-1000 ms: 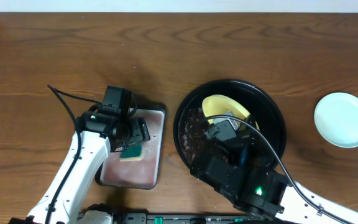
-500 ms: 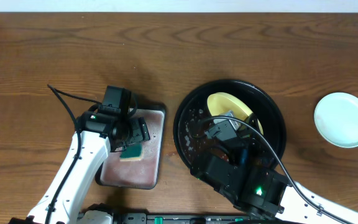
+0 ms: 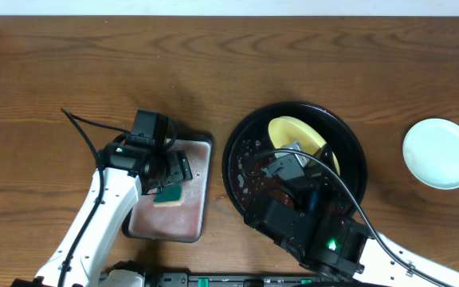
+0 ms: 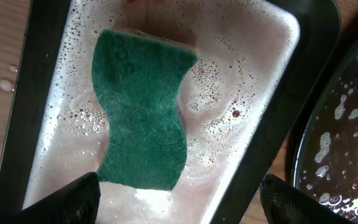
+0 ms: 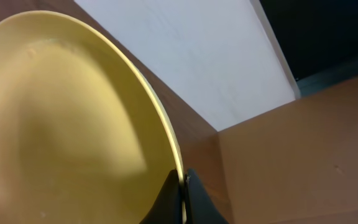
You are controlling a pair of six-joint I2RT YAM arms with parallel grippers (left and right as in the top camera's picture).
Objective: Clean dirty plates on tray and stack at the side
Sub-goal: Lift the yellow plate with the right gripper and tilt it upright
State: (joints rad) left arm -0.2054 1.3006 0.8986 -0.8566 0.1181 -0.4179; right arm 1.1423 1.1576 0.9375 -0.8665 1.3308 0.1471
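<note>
My right gripper (image 3: 292,162) is shut on the rim of the yellow plate (image 3: 293,134) and holds it tilted over the black tray (image 3: 349,147). In the right wrist view the two fingertips pinch the plate's edge (image 5: 180,186), and the yellow plate (image 5: 73,124) fills the left of the frame. One pale blue-green plate (image 3: 441,153) lies on the bare wood (image 3: 405,80) at the far right. No other pale plate is in view. My left gripper (image 4: 179,205) is open and empty above the green sponge (image 4: 143,112).
The silver pan (image 3: 200,171) holds soapy water and the sponge (image 3: 169,195), left of the tray. The tray floor shows suds and dark smears (image 3: 249,171). The tray rim (image 4: 347,118) lies close to the pan's right edge. My right arm covers the tray's front.
The yellow plate has shifted slightly to the right and shows more of its face from above. The left arm and the sponge have not moved.
</note>
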